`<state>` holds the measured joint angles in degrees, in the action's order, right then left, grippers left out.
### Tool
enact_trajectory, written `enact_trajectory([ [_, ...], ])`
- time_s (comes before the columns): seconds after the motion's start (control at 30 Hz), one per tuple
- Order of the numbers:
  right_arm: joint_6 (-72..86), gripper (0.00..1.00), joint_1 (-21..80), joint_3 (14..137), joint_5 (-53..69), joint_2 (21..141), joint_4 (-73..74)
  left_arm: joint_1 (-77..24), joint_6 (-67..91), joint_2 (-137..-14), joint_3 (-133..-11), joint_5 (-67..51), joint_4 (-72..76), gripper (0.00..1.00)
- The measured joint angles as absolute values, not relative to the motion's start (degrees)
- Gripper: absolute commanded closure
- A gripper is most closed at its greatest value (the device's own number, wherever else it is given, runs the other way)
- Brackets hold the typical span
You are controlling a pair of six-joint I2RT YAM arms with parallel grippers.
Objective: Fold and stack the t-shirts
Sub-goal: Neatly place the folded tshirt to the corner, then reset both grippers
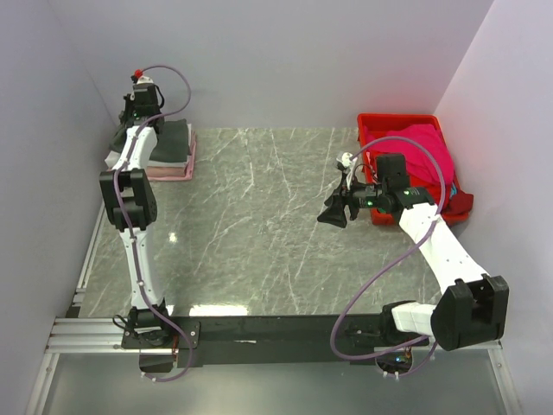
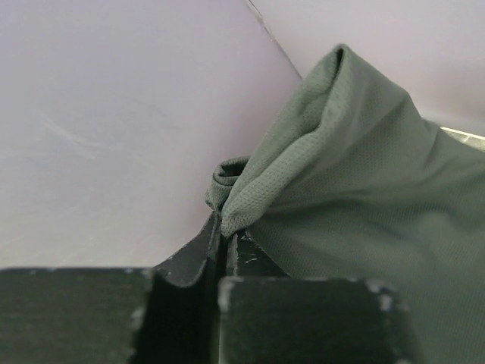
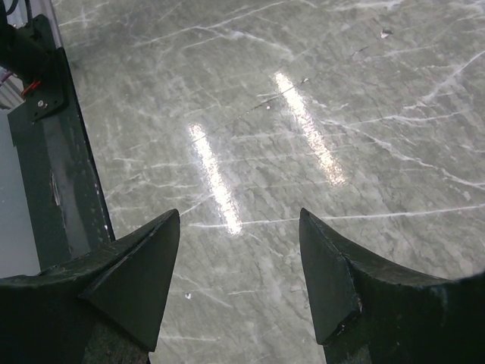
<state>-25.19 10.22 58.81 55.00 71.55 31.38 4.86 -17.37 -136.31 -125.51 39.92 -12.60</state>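
Top view: the left arm's wrist and cable hide the left gripper (image 2: 224, 230), and its forearm covers part of the stack (image 1: 175, 149) in the far-left corner. We make out three layers there, a grey-green t-shirt (image 2: 364, 212) on top, a white one (image 1: 116, 159) and a pale pink one (image 1: 178, 173); whether there are more we cannot tell. In the left wrist view the jaws are pressed together on a raised fold of the grey-green t-shirt, and the rest of the garment is cut off by the frame. The right arm and its cable partly cover one magenta t-shirt (image 1: 421, 145), which lies heaped in the single red crate (image 1: 397, 118) at the far right.

The right gripper (image 3: 239, 220) hangs above bare table (image 1: 259, 225) with its fingers spread wide and nothing between them. The surface is grey-green marble with white veins and two bright light streaks. Plain pale walls (image 1: 276, 60) close in three sides. We count two arms, both mounted on a dark rail (image 1: 259, 328) at the near edge.
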Motion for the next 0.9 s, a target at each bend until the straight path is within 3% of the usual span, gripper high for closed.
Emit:
enact_trajectory([
  [0.03, -25.21, 0.29, 10.22, 58.81, 54.89, 71.57, 31.4, 5.08, -17.19, -136.73, -125.62, 39.94, -12.27, 0.61],
  [0.07, -25.21, 0.29, 10.22, 58.81, 54.87, 71.57, 31.38, 5.32, -17.23, -137.1, -125.62, 40.12, -11.84, 0.42],
  [0.1, -25.21, 0.29, 10.22, 58.81, 54.83, 71.57, 31.4, 5.45, -17.26, -137.49, -125.62, 40.6, -11.22, 0.28],
  [0.13, -25.23, 0.29, 10.22, 58.81, 54.7, 71.57, 31.4, 5.58, -17.17, -137.75, -125.6, 41.65, -10.13, 0.05],
  [0.17, -25.23, 0.29, 10.2, 58.81, 54.65, 71.57, 31.4, 5.61, -16.91, -137.88, -125.49, 43.77, -8.84, 0.02],
  [0.4, -25.96, 0.29, 10.11, 58.81, 53.74, 71.53, 31.44, 4.58, -14.48, -135.26, -127.59, 51.11, -7.31, 0.01],
  [0.57, -27.77, 0.29, 9.61, 58.81, 52.36, 70.63, 31.86, -1.06, -10.28, -123.87, -127.59, 48.36, -13.41, 0.02],
  [0.7, -30.28, 0.28, 8.95, 58.81, 51.37, 68.45, 32.86, -5.1, 0.03, -107.83, -119.5, 34.11, -18.96, 0.03],
  [0.8, -32.49, 0.28, 8.95, 58.81, 50.5, 67.05, 34.59, -3.05, 9.34, -93.73, -104.99, 19.4, -18.52, 0.1],
  [0.9, -33.32, 0.28, 8.95, 58.81, 47.77, 65.98, 35.9, 1.87, 16.23, -83.92, -89.86, 6.85, -16.51, 0.12],
])
